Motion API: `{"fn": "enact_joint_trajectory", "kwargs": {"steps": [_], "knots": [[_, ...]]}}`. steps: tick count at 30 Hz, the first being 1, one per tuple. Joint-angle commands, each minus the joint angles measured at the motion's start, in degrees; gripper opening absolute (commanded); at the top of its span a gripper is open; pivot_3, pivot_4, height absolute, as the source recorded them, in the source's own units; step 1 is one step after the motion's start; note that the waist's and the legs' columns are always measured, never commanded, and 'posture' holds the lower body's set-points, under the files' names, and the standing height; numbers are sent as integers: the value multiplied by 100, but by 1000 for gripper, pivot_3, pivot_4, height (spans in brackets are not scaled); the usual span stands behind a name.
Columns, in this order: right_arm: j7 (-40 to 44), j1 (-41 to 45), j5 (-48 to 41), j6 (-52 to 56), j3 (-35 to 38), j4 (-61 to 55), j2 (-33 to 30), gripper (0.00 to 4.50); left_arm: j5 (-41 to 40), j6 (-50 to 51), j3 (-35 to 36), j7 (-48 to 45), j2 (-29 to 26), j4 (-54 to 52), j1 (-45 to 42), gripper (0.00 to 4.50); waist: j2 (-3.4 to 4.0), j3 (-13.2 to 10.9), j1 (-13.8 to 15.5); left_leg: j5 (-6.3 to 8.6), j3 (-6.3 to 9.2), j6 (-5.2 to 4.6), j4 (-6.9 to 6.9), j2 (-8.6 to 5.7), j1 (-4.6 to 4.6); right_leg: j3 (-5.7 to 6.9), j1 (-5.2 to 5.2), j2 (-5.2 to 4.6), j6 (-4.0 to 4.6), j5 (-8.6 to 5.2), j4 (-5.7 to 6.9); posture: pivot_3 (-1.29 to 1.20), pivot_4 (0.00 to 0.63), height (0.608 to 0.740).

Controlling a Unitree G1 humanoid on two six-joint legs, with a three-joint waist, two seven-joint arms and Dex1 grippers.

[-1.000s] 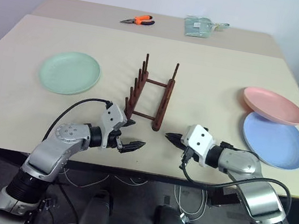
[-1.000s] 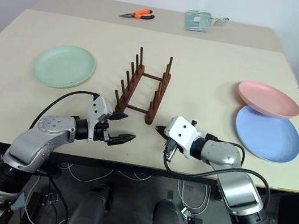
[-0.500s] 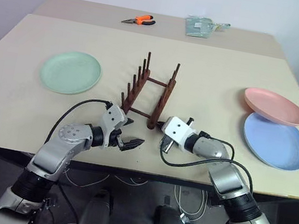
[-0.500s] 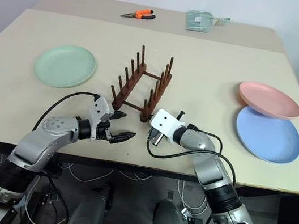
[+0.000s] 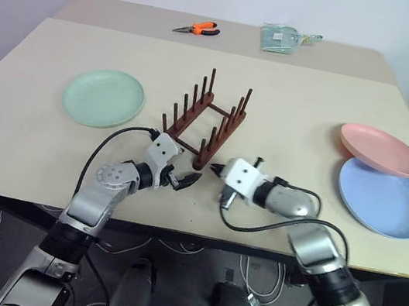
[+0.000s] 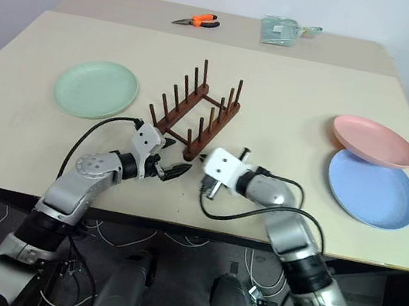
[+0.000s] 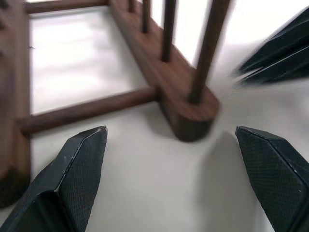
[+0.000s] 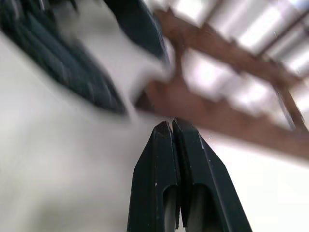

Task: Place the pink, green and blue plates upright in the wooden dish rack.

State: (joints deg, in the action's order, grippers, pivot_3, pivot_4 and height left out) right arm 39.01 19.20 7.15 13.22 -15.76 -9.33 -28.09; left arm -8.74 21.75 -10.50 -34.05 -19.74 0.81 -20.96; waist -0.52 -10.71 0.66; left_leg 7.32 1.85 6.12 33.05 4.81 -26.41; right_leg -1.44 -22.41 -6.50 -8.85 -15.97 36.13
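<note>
Beige table (image 5: pixel 292 97): orange pliers (image 5: pixel 197 29) by far edge. Left wrist view shows wooden dish rack (image 7: pixel 186 104) rail-end between wide-open, empty left gripper (image 5: pixel 182 177); right gripper (image 8: pixel 175 126) closed, empty.

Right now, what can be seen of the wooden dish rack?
The dark brown wooden dish rack stands on the beige table, at an angle to its front edge, empty of plates. Two base rails joined by crossbars carry two rows of upright round pegs. It looks like smooth stained wood. Its near end lies just ahead of the left gripper, jaws open, and the right gripper, jaws shut; whether either touches it cannot be told.
</note>
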Motion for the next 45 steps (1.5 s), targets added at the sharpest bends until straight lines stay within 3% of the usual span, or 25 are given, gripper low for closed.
{"fn": "enact_joint_trajectory", "kwargs": {"steps": [1,6,9,14,15,20,25,29,34,35,37,41,45], "knots": [[153,-280,-264,238,409,-713,-265,54,201,-16,-121,290,339,421,-219,4399,1,2,9,0,0,0,1,1,2,0,2,0,0,0,-1,0,150,740],[209,-654,-421,407,806,-998,-625,54,724,80,-490,851,916,607,-330,4399,-4,6,21,0,1,0,6,-3,1,0,14,0,0,0,-8,0,150,740],[170,-701,-429,428,838,-985,-653,0,723,149,-400,1037,1171,655,-297,3576,-4,6,11,0,1,0,5,-2,2,0,12,0,0,0,-7,0,150,740],[144,-830,-443,452,768,-1042,-612,0,814,107,-432,1081,1268,670,-297,1140,-4,6,15,0,2,0,5,-2,2,0,12,0,0,0,-6,0,150,740],[146,-862,-440,443,743,-1055,-610,0,841,93,-452,1083,1272,669,-294,824,-3,7,12,0,3,0,5,-2,3,0,13,0,0,0,-6,0,150,740],[293,-1045,-473,513,682,-1166,-741,0,1003,-227,-636,841,1060,546,-183,771,-1,8,6,0,2,0,5,-2,3,0,12,-1,0,0,-7,0,150,740],[831,-1383,-744,673,778,-1385,-1215,0,732,-1128,-738,-331,524,600,-342,771,-1,8,6,1,2,1,1,-2,2,0,10,-1,0,-2,-9,0,150,740],[968,-1479,-932,795,901,-1551,-1375,0,709,-1977,-848,-1575,-13,1498,-994,771,-2,8,5,1,1,1,2,-1,2,0,6,-1,2,-1,-7,0,150,740],[925,-1496,-1025,941,970,-1674,-1369,0,357,-2502,-630,-2602,-19,2988,-1887,771,-4,6,7,1,1,0,3,-2,-4,1,3,-1,2,-1,-9,0,150,740],[901,-1506,-1022,956,975,-1691,-1364,0,295,-2504,-590,-2766,12,3197,-2011,1793,-4,6,6,1,1,0,3,-2,-5,1,3,-1,1,-2,-10,0,150,740],[808,-1547,-1014,1007,997,-1739,-1344,0,258,-2551,-509,-2940,88,3577,-2224,2505,-5,6,7,1,1,-1,2,-2,-8,1,0,-1,0,-2,-11,0,150,740],[696,-1622,-1151,1230,1110,-1793,-1309,0,377,-2612,-404,-2892,109,3840,-2311,4437,-5,6,7,1,1,-1,2,-2,-8,1,1,0,-1,-2,-10,0,150,740],[517,-1523,-1302,1537,1321,-1711,-1233,1261,404,-2080,-244,-2716,-162,3350,-1976,4500,-5,6,-19,1,2,-1,2,-1,-5,0,1,0,-1,-2,-5,0,150,740]]}}
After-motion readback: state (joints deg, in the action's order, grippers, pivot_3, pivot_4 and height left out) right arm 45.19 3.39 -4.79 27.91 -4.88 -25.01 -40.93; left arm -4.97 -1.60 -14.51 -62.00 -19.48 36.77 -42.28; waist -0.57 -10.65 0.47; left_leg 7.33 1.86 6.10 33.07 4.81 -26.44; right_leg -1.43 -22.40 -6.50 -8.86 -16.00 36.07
